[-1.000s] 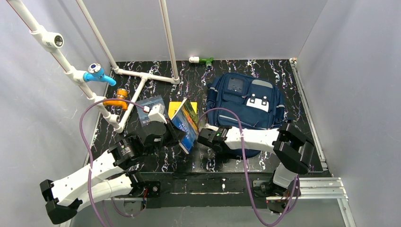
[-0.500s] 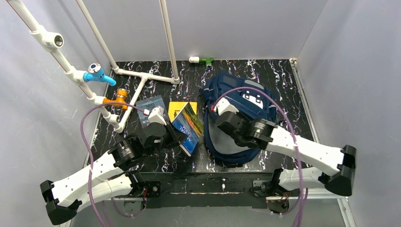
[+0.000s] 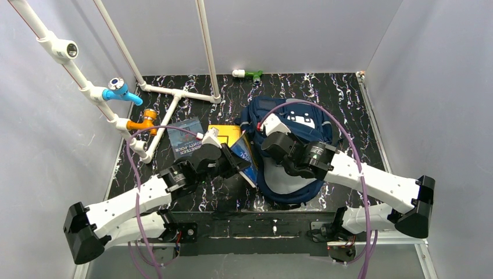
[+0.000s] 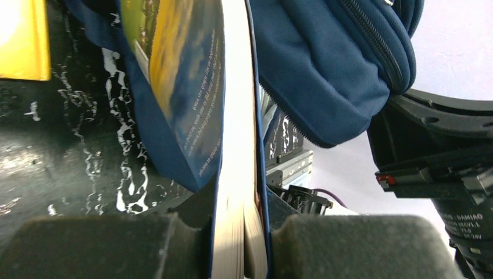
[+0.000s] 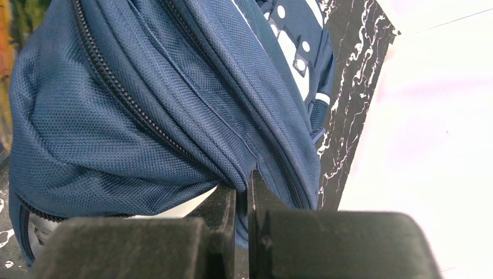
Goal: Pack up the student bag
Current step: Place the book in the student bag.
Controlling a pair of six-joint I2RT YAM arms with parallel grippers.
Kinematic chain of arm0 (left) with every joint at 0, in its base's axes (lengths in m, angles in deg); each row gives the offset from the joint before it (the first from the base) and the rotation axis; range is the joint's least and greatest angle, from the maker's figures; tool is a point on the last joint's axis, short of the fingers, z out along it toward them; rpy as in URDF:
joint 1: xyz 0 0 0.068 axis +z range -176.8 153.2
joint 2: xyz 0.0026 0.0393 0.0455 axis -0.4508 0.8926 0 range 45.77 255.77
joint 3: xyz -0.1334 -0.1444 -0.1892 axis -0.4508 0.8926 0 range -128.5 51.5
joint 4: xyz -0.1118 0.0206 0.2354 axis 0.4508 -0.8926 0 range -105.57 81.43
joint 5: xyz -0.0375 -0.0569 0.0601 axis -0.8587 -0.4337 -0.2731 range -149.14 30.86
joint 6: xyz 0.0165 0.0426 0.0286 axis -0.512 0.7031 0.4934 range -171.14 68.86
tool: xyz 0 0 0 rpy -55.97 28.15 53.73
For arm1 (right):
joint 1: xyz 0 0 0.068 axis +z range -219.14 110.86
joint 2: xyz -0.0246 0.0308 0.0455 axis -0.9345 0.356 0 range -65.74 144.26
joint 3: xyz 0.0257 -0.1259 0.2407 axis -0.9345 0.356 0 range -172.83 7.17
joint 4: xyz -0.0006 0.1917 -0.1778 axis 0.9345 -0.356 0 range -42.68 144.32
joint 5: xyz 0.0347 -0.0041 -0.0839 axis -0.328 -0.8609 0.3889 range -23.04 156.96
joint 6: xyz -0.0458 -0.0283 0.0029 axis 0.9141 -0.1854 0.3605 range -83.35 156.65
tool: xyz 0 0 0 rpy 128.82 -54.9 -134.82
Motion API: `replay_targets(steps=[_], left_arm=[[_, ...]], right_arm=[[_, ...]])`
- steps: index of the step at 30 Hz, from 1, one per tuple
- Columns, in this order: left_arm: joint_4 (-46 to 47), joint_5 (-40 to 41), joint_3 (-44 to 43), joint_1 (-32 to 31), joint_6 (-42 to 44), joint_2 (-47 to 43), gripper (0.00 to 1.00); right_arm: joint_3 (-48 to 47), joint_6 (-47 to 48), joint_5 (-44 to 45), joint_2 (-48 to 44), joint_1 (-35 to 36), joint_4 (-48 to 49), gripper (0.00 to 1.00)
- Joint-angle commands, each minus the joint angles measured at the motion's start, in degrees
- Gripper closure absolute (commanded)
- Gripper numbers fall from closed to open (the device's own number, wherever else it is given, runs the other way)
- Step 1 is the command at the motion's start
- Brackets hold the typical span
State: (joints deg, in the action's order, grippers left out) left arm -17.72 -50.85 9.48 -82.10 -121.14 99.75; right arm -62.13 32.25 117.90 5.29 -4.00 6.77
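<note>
The student bag [image 3: 290, 192], a navy backpack, lies right of centre with its front flap lifted, showing pale lining. My right gripper [image 3: 266, 139] is shut on the edge of that flap; in the right wrist view the jaws [image 5: 242, 195] pinch the navy fabric [image 5: 116, 116] beside a zip. My left gripper [image 3: 232, 163] is shut on a blue-covered book [image 3: 247, 160], held upright on its edge at the bag's left opening. The left wrist view shows the book's pages [image 4: 238, 174] clamped between both pads, with the bag [image 4: 331, 70] just to the right of it.
A yellow book [image 3: 224, 132] and a dark blue book [image 3: 186, 136] lie left of the bag. A white pipe frame [image 3: 174, 96] with a blue valve [image 3: 119, 90] and an orange valve [image 3: 145, 122] fills the left. A green fitting [image 3: 251, 74] sits at the back wall.
My right gripper moved from the bag's near-left edge, closed on the flap and raised it. My left gripper carried the book rightward up to the bag's opening.
</note>
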Motion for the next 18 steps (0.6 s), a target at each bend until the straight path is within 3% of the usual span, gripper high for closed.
replay_targets(steps=[1, 5, 13, 18], left_arm=[[12.3, -8.1, -0.2, 1.0, -3.5, 5.8, 1.00], [11.7, -12.6, -7.9, 2.4, 1.4, 15.5, 1.00], [11.7, -11.1, -22.0, 2.8, 10.9, 28.8, 1.00], [8.7, -14.5, -31.4, 5.9, 15.5, 33.9, 1.00]], right_arm=[[-5.7, -4.2, 4.8, -2.8, 0.6, 7.5, 0.99], [-6.5, -6.0, 6.4, -4.9, 0.6, 4.7, 0.99], [-7.1, -11.9, 6.3, -9.6, 0.6, -1.0, 0.99], [-4.5, -15.7, 5.7, -12.6, 0.6, 1.9, 0.99]])
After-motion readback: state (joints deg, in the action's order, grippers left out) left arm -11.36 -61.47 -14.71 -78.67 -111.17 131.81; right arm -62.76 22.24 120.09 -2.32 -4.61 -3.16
